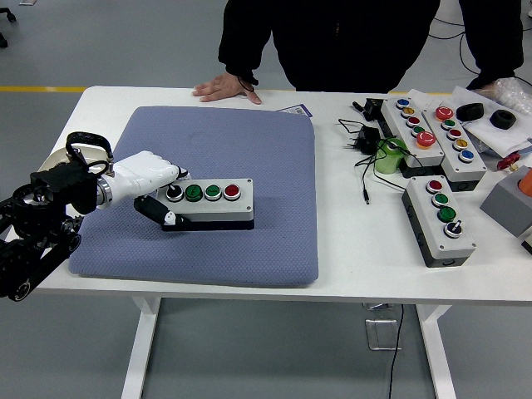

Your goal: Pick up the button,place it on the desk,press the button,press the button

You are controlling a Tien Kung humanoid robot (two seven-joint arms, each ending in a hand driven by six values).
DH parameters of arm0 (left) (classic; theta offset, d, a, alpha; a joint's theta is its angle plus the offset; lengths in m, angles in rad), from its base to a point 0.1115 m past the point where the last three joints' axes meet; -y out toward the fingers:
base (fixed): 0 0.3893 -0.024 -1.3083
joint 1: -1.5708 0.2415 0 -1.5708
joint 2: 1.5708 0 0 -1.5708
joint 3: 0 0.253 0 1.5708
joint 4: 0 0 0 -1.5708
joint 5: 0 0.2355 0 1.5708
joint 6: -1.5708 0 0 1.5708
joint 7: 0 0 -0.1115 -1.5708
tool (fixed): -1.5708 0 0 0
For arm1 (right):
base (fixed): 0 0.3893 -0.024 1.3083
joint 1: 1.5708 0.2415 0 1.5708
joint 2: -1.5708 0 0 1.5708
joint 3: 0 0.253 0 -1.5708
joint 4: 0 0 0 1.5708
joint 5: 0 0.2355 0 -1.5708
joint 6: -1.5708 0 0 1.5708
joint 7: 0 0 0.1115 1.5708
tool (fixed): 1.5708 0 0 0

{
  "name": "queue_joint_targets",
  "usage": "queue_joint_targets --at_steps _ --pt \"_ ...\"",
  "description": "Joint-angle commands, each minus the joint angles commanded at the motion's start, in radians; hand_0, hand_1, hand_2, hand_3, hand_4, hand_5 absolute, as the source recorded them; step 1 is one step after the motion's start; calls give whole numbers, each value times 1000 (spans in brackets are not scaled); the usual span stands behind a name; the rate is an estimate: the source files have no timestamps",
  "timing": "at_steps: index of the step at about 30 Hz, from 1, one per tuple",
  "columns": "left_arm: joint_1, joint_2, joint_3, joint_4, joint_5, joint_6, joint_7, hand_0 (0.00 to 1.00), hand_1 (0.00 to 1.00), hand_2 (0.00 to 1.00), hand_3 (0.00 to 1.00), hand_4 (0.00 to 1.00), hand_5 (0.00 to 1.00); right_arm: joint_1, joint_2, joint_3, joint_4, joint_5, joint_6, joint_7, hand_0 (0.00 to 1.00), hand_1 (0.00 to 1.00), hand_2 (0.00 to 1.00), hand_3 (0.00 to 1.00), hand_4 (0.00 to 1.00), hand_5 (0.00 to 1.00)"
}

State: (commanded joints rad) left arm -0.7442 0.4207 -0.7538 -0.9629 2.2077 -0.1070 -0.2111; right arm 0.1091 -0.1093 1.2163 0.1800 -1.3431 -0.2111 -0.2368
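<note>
My left robot hand (pixel 158 189) covers the near-left end of the button box (pixel 209 202), so I cannot see where my fingertips touch it. The person's head is cut off at the top edge. An orange-topped grey box (pixel 512 202) runs off the right edge.

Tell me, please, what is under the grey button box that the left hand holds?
The blue-grey mat lies under the button box, itself on the white table. The left hand grips the box's left end. Whether the box's base touches the mat is hidden.
</note>
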Motion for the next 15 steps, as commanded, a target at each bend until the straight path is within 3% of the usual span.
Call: queue_joint_targets --at_steps 3,4,9,10,15 --pt "11 4 -26 -17 -29 -29 9 787 857 928 862 998 438 0 0 2 0 -4 0 0 746 700 712 581 181 131" --pt "15 7 -35 -25 -40 -41 12 891 935 998 952 998 488 0 0 3 0 -3 0 0 746 700 712 580 181 130" --pt "30 13 -73 -50 -62 -66 3 891 935 998 952 998 488 0 1 4 0 -6 0 0 746 700 712 580 181 130" --pt "33 13 -82 -55 -62 -69 1 998 998 998 998 998 515 0 1 5 0 -6 0 0 746 700 712 581 181 130" --pt "69 13 -161 -125 -74 -77 6 998 998 998 998 998 515 -1 1 6 0 -8 0 0 746 700 712 581 181 130"
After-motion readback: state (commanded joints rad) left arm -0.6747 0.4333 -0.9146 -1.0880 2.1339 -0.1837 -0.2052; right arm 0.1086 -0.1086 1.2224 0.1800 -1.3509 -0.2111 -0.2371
